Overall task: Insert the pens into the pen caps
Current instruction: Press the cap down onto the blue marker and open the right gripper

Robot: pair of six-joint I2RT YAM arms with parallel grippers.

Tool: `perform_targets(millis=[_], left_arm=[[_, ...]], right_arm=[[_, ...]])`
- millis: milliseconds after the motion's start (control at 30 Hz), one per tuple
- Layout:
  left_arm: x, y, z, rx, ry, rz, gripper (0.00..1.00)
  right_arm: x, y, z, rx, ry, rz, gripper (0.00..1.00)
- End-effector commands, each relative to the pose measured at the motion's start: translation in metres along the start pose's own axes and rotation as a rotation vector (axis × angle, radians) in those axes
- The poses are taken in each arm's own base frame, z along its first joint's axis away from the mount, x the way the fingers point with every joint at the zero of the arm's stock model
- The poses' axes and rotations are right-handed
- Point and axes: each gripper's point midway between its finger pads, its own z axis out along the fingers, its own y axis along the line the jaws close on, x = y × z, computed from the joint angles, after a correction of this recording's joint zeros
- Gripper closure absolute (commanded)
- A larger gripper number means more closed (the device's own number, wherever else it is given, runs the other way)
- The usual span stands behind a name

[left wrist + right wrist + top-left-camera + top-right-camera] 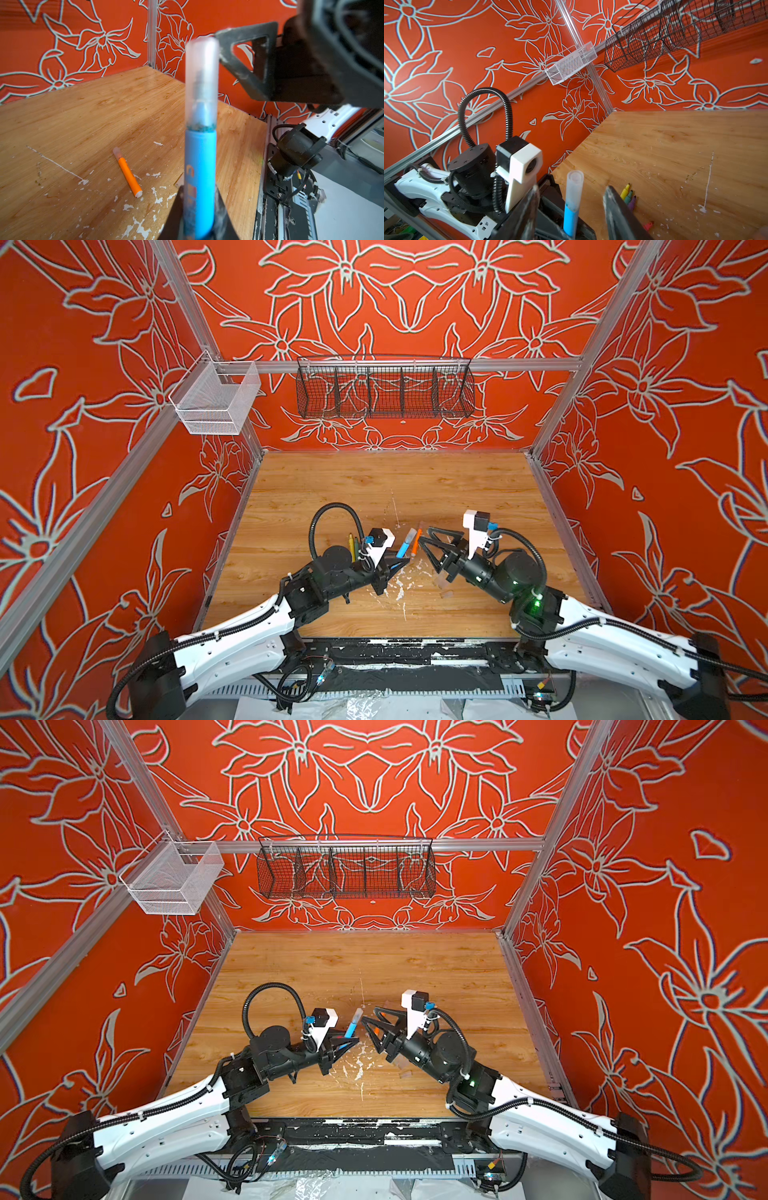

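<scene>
My left gripper is shut on the lower barrel of a blue pen, which stands up out of its jaws. A translucent pen cap sits over the blue pen's tip. My right gripper is open, one finger on each side of that cap with a gap on both sides. An orange pen with a cap on lies on the table below the grippers. Yellow, green, purple and pink pens lie uncapped on the table.
Two loose pen caps lie beside the right arm. White paint flecks mark the wooden table. A white mesh basket hangs on the left side rail and a black wire basket on the back rail.
</scene>
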Motion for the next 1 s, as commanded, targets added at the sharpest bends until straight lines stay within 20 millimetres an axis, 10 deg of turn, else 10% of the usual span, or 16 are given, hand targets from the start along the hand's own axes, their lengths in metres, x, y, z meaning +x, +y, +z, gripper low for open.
perform_targets(millis=[0, 433, 967], left_arm=[[-0.014, -0.009, -0.004, 0.044, -0.059, 0.061, 1.0], [-0.008, -0.007, -0.007, 0.031, -0.049, 0.089, 1.0], [-0.017, -0.002, 0.002, 0.004, -0.047, 0.048, 1.0]], right_arm=[[-0.002, 0.009, 0.009, -0.024, 0.026, -0.007, 0.49], [-0.001, 0.021, 0.029, -0.063, 0.065, 0.003, 0.54], [0.017, 0.014, 0.029, -0.056, 0.11, 0.007, 1.0]])
